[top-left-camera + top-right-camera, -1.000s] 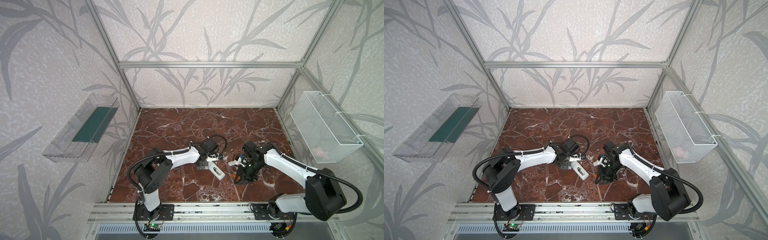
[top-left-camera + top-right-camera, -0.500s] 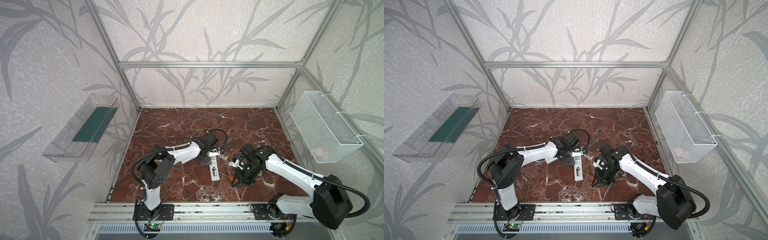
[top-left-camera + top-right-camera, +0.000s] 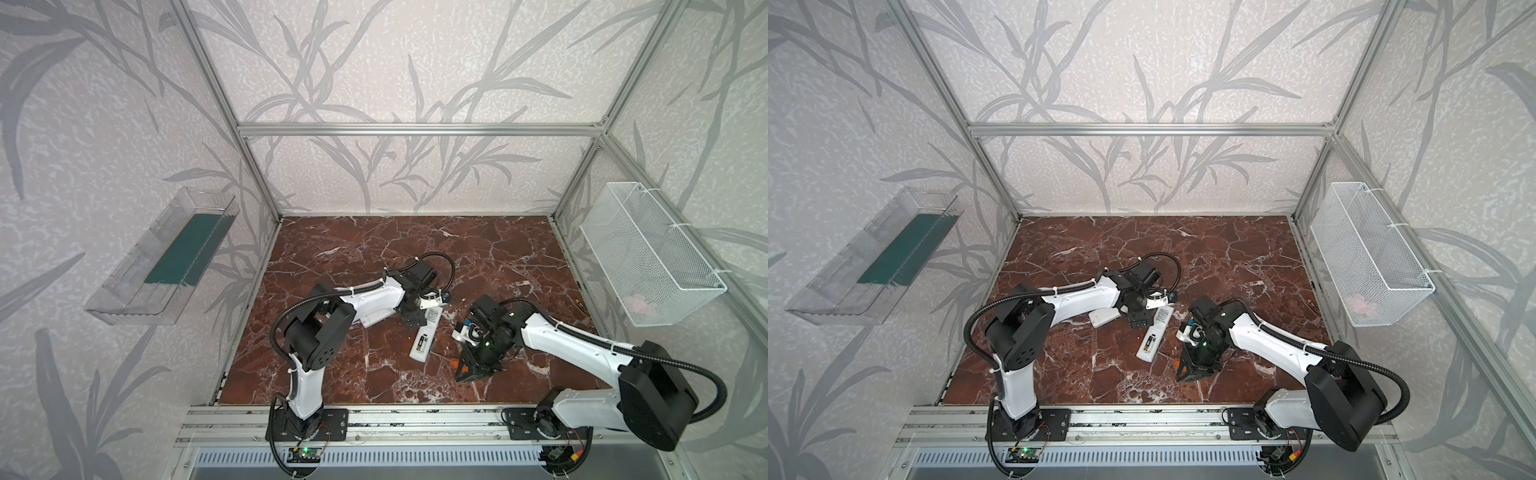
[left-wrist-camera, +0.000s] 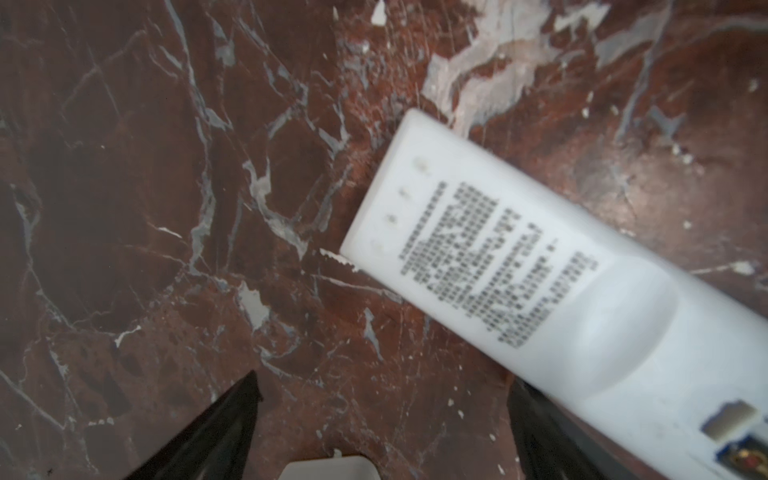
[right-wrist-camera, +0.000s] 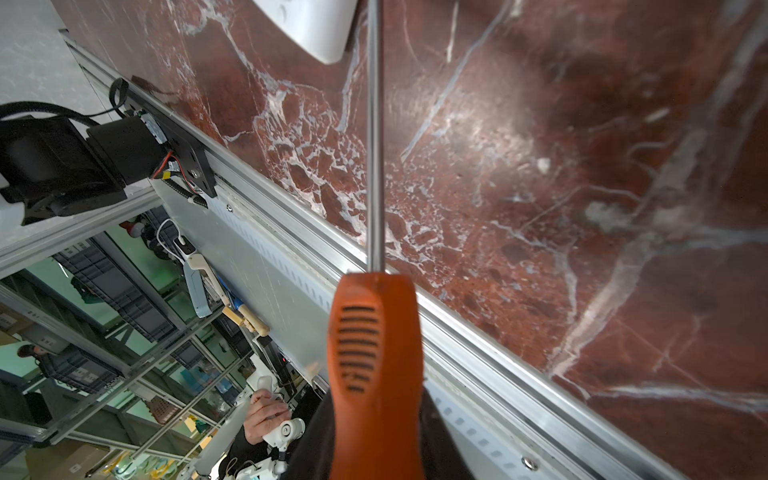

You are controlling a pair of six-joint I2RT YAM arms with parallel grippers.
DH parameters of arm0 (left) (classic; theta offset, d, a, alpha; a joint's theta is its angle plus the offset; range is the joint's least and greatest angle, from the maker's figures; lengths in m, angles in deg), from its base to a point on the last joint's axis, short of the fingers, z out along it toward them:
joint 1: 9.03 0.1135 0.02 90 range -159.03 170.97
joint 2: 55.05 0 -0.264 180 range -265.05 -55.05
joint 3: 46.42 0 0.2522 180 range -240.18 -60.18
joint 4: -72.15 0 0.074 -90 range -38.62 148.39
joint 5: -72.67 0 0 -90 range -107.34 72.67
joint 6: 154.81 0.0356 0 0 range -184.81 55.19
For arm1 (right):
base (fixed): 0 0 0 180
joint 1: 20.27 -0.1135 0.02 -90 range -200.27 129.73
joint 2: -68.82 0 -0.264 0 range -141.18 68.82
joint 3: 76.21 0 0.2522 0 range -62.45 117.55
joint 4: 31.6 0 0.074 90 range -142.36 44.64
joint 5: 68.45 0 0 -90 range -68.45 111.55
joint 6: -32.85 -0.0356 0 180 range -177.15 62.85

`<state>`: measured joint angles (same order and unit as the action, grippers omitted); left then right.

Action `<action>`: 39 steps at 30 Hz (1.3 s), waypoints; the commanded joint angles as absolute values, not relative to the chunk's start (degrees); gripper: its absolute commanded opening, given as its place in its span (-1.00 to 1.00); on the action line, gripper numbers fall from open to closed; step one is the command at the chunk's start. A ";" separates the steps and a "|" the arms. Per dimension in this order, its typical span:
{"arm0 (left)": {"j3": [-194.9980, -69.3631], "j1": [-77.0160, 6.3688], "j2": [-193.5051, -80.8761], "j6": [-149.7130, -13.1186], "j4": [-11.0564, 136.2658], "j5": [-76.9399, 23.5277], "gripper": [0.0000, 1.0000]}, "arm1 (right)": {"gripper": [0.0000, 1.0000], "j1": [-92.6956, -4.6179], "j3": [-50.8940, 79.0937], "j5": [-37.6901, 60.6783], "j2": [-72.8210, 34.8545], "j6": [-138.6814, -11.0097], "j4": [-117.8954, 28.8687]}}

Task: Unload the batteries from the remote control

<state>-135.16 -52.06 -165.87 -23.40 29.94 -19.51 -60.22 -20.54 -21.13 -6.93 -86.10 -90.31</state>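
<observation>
Overhead view of a red-brown marble table (image 3: 478, 249) inside a metal-framed booth. Two white and black robot arms reach in from the near edge.

A white remote control (image 3: 424, 334) lies face down near the middle of the table, slanting away from the near edge. Its battery bay is uncovered. The batteries (image 3: 423, 343), dark with gold-yellow markings, sit side by side inside the bay, in the half of the remote closer to the near edge. A flat white piece (image 3: 370, 318) lies apart from the remote, partly under the left forearm.

The left gripper (image 3: 415, 323) points down at the table just beside the far end of the remote. In the left wrist view its jaws stand wide apart with marble and the end of a white piece showing between them, so the left gripper (image 4: 382, 419) is open and holds nothing. One of its black fingers (image 4: 540, 436) sits right at the long edge of the remote control (image 4: 519, 270); whether they touch cannot be told. The remote's back shows a block of small printed text, too blurred to read.

The right gripper (image 3: 471, 372) hangs low over the table to the right of the remote, closer to the near edge. It is clamped on a screwdriver (image 5: 374, 353) with an orange ribbed handle. The bare steel shaft runs straight out from the handle, passing right beside a rounded white corner of the remote control (image 5: 316, 29). The shaft's tip is cut off by the edge of the right wrist view
</observation>
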 commanded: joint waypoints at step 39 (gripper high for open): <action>-106.50 -37.69 -118.91 -68.47 36.16 -33.31 0.74 | -1.00 -61.10 -8.98 -20.58 -17.63 -78.85 -99.31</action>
